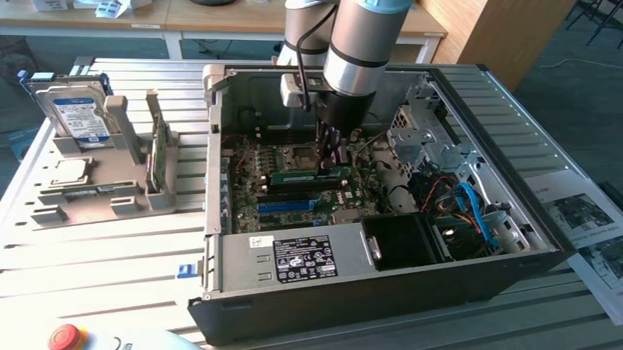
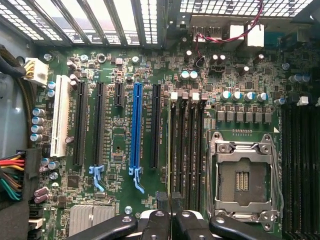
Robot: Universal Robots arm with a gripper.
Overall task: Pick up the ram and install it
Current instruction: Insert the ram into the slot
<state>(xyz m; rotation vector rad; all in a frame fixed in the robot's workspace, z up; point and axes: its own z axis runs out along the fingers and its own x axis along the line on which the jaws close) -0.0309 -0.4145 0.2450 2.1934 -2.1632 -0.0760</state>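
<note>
Gripper [image 1: 334,162]: fingers drawn close together at one end of the ram [image 1: 306,176]; we cannot tell whether they pinch it.
Ram: we see it on edge along the memory slots [image 2: 187,150], inside the computer case [image 1: 389,284].
Handling: we judge it light, stiff and fragile; best held by its edges, off the chips.
</note>
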